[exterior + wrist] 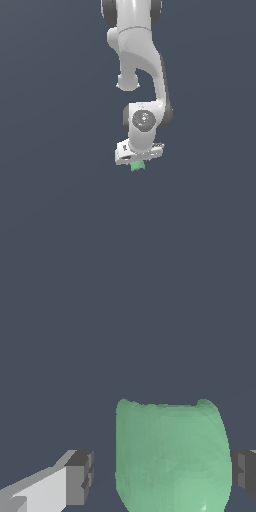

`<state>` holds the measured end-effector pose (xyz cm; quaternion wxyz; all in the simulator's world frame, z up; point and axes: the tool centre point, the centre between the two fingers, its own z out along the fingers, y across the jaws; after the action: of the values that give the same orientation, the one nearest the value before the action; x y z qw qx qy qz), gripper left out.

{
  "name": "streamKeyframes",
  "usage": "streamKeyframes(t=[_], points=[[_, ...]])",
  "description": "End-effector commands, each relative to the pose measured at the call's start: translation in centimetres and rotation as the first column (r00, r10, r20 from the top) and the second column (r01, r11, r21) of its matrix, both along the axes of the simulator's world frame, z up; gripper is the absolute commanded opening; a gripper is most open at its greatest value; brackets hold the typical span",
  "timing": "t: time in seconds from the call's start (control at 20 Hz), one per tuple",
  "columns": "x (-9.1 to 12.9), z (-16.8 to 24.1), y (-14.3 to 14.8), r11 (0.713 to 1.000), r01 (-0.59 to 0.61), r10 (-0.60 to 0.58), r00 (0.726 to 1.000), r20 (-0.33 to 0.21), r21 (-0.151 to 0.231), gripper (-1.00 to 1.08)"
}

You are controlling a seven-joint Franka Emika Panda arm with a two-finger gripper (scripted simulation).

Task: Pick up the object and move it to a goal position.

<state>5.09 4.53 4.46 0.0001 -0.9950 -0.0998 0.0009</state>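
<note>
Beneath the white arm, the gripper (pixel 137 165) straddled the mint-green lump (pixel 138 167), fingers (pixel 79 478) spread, one pad touching.

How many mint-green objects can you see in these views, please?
1. The mint-green object sits directly beneath the gripper, between its fingers in the wrist view. Nothing else green shows.
</note>
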Motion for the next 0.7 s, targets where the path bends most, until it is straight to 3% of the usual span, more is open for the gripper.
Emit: streamKeyframes(t=[0.0,0.1,0.15,0.65], points=[[0.12,-0.39,0.01,1.000,0.000,0.000,1.000,0.002,0.000,1.00],[0.17,-0.37,0.01,1.000,0.000,0.000,1.000,0.002,0.000,1.00],[0.17,-0.37,0.01,1.000,0.000,0.000,1.000,0.002,0.000,-1.00],[0.17,-0.37,0.01,1.000,0.000,0.000,1.000,0.002,0.000,-1.00]])
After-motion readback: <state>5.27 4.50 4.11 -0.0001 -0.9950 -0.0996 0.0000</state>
